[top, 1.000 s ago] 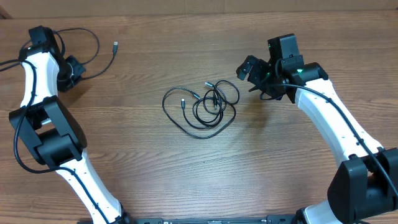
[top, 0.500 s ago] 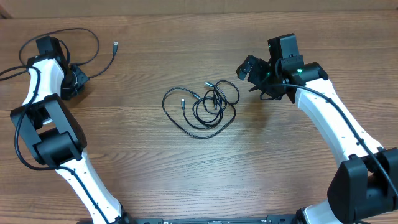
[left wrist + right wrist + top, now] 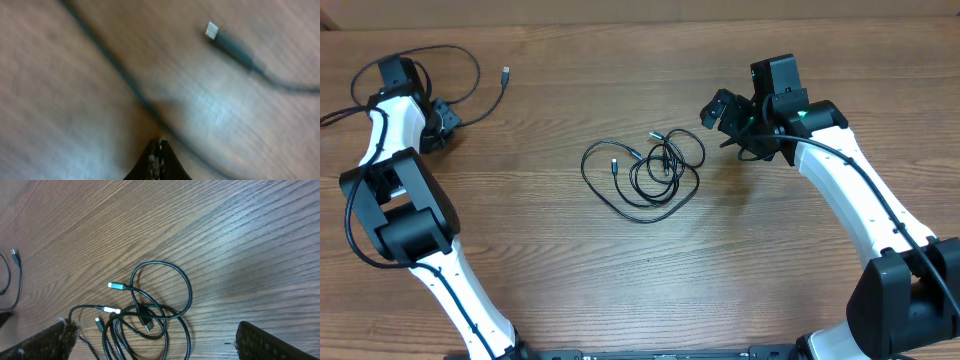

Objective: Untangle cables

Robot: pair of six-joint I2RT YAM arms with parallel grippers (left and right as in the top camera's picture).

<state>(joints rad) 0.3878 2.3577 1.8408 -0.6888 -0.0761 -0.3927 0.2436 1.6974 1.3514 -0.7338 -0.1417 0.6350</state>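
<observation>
The wooden surface [image 3: 620, 290] carries everything, with the right arm [image 3: 850, 200] reaching in from the near right and the left arm [image 3: 390, 150] stretched to the far left corner. In the middle lies the tangle of cables [image 3: 642, 178], several thin black loops crossing one another, their silvery tips showing among the strands. A loose cable [image 3: 470, 70] lies well apart at the far left, curling round the left arm's end. The right fingers [image 3: 55, 340] stand wide open above the tangle's right side, holding nothing. The left fingers [image 3: 159, 157] are closed tip to tip just beside a strand of the loose cable; the blur keeps me from telling whether they pinch it. Its plug [image 3: 212, 30] rests on the wood farther off. I judge one cord is already set aside and the next pull from the knot is still to come. That calls for lowering the open fingers over one outer loop or plug end, closing on that strand alone, and drawing it away from the rest.
</observation>
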